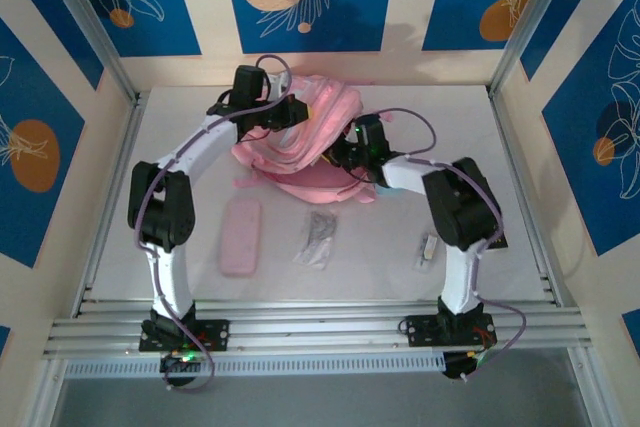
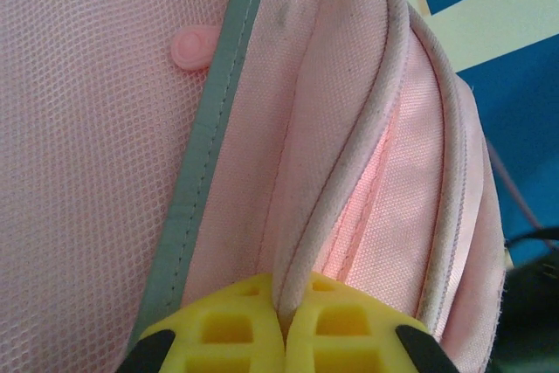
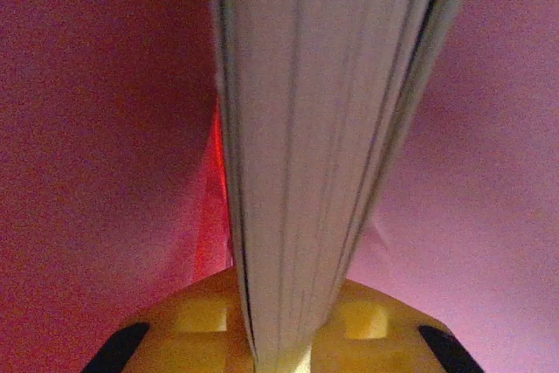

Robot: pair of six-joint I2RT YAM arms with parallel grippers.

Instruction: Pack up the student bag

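both arms are on the student bag (image 1: 300, 152), which lies slumped at the far middle of the counter (image 1: 380, 267), between them. the left fingers (image 2: 229, 331) are clenched on a piped seam edge of the bag, most likely to hold up one lip of an opening so the soft fabric doesn't fold shut. the right fingers (image 3: 188, 325) are grasping a thin book (image 3: 314, 128) with its layered edge facing the camera. pink lining sits close on both sides, so i judge the book is meant for that compartment. the bag is soft pink fabric with pale piping along its seams, a mesh pocket (image 2: 79, 172) bordered by grey trim (image 2: 205, 155), and a small pink snap (image 2: 194, 46). a flat pink pencil case (image 1: 241, 237), a clear packet (image 1: 318, 239) and a small pale item (image 1: 428, 249) lie on the near counter, apart from the bag and not yet packed.
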